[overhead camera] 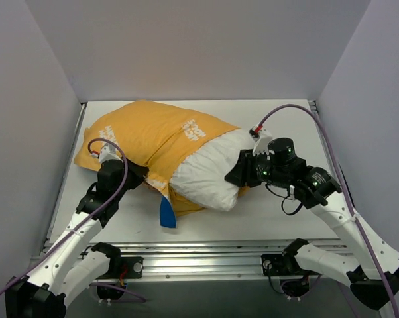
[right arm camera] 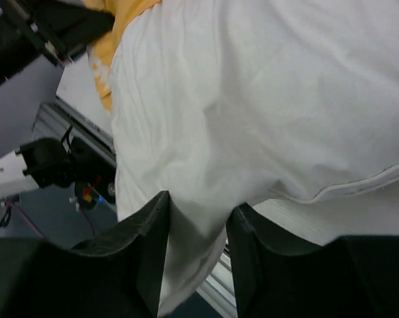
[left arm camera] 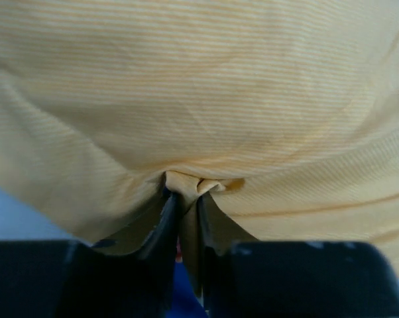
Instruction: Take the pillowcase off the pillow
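The pillowcase lies yellow-orange side up with white lettering, still round most of the pillow; a blue flap hangs at its near edge. The white pillow bulges out of its right end. My left gripper is shut on a pinched fold of the yellow fabric at the cover's near left side. My right gripper is at the pillow's right end, its fingers opening around a bunch of white pillow fabric.
The white table has grey walls on three sides. An aluminium rail runs along the near edge, with both arm bases on it. The right arm's purple cable loops above the table at the right.
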{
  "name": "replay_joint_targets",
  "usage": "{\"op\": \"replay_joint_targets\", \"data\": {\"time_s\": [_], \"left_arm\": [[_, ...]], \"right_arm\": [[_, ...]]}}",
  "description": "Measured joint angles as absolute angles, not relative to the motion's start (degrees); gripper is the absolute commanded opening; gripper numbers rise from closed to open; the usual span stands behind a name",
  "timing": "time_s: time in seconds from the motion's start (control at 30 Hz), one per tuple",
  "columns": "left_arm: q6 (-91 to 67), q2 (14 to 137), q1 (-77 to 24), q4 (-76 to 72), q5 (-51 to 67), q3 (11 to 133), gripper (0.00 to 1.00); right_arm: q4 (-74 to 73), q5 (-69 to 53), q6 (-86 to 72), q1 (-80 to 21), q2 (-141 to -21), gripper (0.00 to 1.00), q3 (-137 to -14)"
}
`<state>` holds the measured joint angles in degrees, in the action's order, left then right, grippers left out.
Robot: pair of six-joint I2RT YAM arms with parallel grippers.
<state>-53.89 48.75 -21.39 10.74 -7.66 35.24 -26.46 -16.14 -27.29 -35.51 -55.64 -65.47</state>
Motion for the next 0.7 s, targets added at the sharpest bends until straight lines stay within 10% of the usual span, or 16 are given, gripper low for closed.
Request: {"op": "replay_joint_targets", "data": {"time_s": [0.07, 0.23, 0.43, 0.7], "left_arm": [[-50.94, 48.36, -19.81, 15.62, -9.67, 36.4, 0.37], [-45.74, 45.82, -17.45, 30.96, -15.18, 43.55, 0.64], [-42.19, 43.4, -17.43, 37.17, -15.84, 51.57, 0.87], [-38.24, 59.7, -17.43, 33.82, -12.64, 53.6, 0.89]], "right_arm": [[-27.46, -21.63, -25.74, -35.18, -56.93, 0.62, -64.14], [-30.61, -27.11, -19.73, -34.79, -61.71, 0.83, -65.78], [-32.27, -22.46, -14.79, -32.34, -68.01, 0.89, -76.99], [-22.81, -16.73, -13.96, -26.3, -80.01, 0.84, -74.13]]}}
